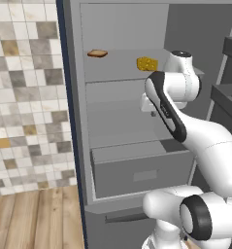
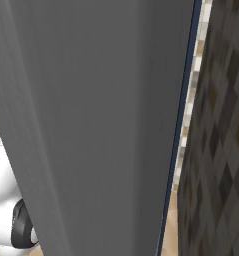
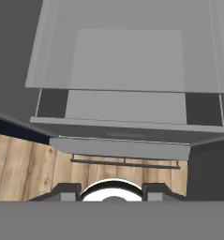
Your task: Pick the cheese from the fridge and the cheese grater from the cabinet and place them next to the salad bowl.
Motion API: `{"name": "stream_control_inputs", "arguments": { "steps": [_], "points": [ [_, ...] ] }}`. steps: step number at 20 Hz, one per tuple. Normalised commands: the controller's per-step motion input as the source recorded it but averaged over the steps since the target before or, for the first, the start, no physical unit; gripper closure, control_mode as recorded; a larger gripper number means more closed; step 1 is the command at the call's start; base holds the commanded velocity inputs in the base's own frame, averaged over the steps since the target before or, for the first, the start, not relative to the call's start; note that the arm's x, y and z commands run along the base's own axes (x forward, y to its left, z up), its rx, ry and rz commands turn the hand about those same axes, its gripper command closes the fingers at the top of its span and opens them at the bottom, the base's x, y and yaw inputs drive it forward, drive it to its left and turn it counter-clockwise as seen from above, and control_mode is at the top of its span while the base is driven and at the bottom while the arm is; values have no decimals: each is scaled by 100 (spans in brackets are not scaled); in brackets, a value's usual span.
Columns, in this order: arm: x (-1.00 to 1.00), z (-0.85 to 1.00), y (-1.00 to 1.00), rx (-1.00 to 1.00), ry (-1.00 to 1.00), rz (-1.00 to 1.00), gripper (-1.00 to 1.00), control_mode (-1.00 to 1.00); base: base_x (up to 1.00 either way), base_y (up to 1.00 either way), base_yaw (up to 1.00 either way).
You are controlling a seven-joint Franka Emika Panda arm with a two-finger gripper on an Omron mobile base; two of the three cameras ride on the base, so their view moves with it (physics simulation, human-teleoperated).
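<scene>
Cheese (image 1: 147, 63), a yellow-orange wedge pitted with holes, sits on the upper grey shelf of the open fridge (image 1: 122, 121) in my left base view, towards the right end of that shelf and just left of the arm's white wrist. A flat brown bread slice (image 1: 97, 53) lies on the same shelf, well apart to the left. Below I see a second smooth grey shelf and then a boxy grey drawer (image 1: 141, 170) pulled partly out. A dark navy strip runs down the fridge's left edge, and beside it is a wall of small mottled beige, grey and white tiles above a wood-plank floor. The arm's glossy white links with dark joints curve up from the lower right and reach into the fridge at shelf height. In my right base view, a broad matte grey fridge panel (image 2: 91, 125) with a thin navy edge blocks nearly everything; a strip of tile and a dark patterned surface lie to its right. In the hand view I look down over the open drawer (image 3: 123, 65), a shallow plain grey tray, with plank flooring beneath. The gripper (image 3: 111, 193) shows as two dark finger tips at the bottom, standing apart with nothing between them.
</scene>
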Motion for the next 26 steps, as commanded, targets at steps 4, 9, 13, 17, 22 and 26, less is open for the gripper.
{"name": "stream_control_inputs", "arguments": {
  "steps": [4, 9, 13, 17, 22, 26],
  "points": [
    [4, 0, 0, 0, 0, 0, -100, -100, 0, 0, 0],
    [0, -3, 9, 0, -8, 0, -100, -100, 0, 0, 0],
    [0, 9, -3, 0, -9, 0, -100, -100, 0, 0, 0],
    [0, 26, -39, 0, -20, 0, -100, -100, 0, 0, 0],
    [0, 40, -22, 0, -25, 0, -100, -100, 0, 0, 0],
    [1, 36, 0, 1, -32, 0, -100, -100, 0, 0, 0]
  ]
}}
